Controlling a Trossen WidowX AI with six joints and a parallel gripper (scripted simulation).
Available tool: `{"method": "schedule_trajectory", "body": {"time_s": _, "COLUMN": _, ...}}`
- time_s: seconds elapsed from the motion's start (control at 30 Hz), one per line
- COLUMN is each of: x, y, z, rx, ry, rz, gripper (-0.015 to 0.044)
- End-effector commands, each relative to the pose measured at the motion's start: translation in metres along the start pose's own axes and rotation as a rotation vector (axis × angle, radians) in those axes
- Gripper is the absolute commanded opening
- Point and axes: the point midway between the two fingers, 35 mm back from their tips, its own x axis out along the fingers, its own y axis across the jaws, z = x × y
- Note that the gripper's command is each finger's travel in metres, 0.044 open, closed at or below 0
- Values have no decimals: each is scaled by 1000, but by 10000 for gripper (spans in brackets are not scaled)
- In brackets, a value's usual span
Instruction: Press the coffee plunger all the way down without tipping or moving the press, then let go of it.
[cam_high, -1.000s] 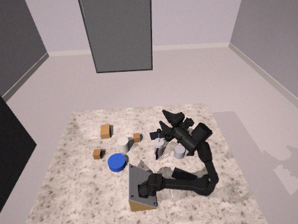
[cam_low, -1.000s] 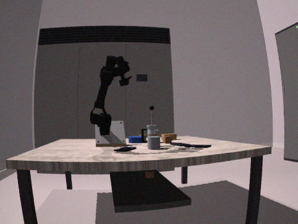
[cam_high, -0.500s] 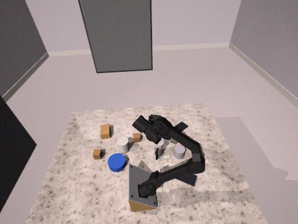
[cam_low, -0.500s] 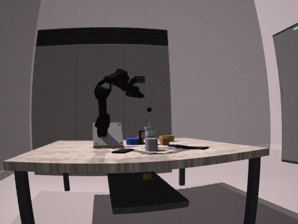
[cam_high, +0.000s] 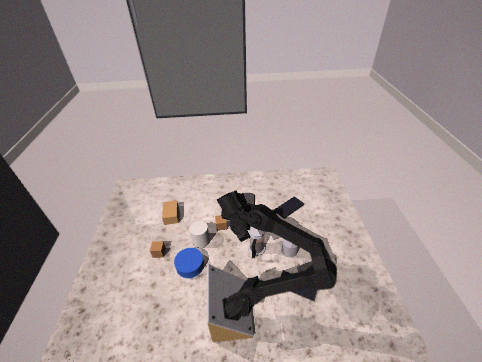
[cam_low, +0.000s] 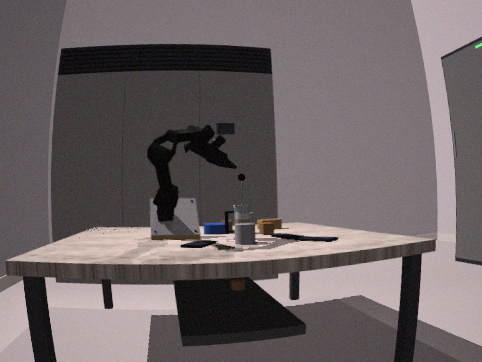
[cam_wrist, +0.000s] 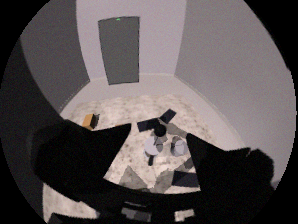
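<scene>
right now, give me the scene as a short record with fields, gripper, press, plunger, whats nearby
gripper: open, nothing between the fingers, pointing down toward the plunger knob
plunger knob: raised on its rod, just below and beside the fingertips, a small gap showing in the exterior view
coffee press: upright on the table, plunger not pressed down
table: speckled top
nearby: blue disc, white cylinder, three orange blocks
task state: pressing not yet begun

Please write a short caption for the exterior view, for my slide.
Open gripper poised just above the raised plunger knob of the coffee press, not yet touching.
</scene>
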Motion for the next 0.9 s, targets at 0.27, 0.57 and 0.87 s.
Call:
{"method": "schedule_trajectory", "body": {"time_s": 0.27, "x": 12, "y": -6, "z": -19, "rx": 4, "ry": -9, "rz": -23, "gripper": 440}}
{"method": "schedule_trajectory", "body": {"time_s": 0.57, "x": 24, "y": -1, "z": -21, "rx": 6, "ry": 8, "rz": -16, "gripper": 440}}
{"method": "schedule_trajectory", "body": {"time_s": 0.87, "x": 37, "y": -1, "z": -20, "rx": 7, "ry": 8, "rz": -13, "gripper": 440}}
